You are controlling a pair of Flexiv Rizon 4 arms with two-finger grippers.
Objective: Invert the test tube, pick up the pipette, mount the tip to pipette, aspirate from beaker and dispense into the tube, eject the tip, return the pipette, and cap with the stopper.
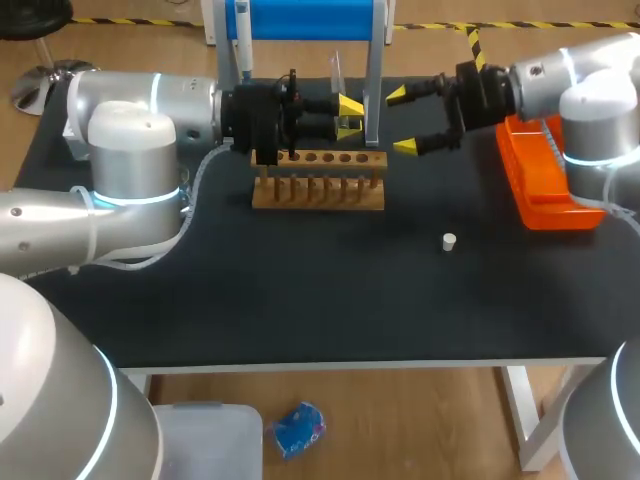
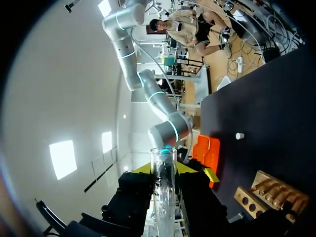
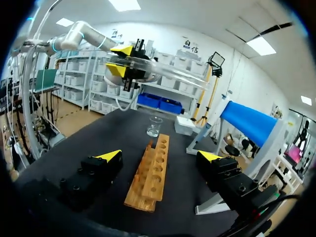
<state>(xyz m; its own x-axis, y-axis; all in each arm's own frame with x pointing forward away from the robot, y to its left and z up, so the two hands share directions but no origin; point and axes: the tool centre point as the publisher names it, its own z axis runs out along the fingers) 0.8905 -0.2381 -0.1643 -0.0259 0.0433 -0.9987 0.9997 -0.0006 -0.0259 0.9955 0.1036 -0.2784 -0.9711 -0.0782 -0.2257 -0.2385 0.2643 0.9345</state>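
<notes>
Test tube (image 2: 163, 182), clear cylinder, wooden rack (image 1: 318, 190)

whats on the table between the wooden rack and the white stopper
Nothing: the head view shows bare black table between the wooden rack and the white stopper.

The black tabletop (image 1: 330, 300) carries a wooden rack (image 1: 318, 185) toward its back middle. 1 small white stopper (image 1: 450, 241) lies alone nearer the front right. An orange tray (image 1: 545, 180) sits along the right edge, and a blue-topped stand (image 1: 310, 20) rises behind the rack. 1 glass beaker (image 3: 155, 126) stands just beyond the rack's left end.
</notes>
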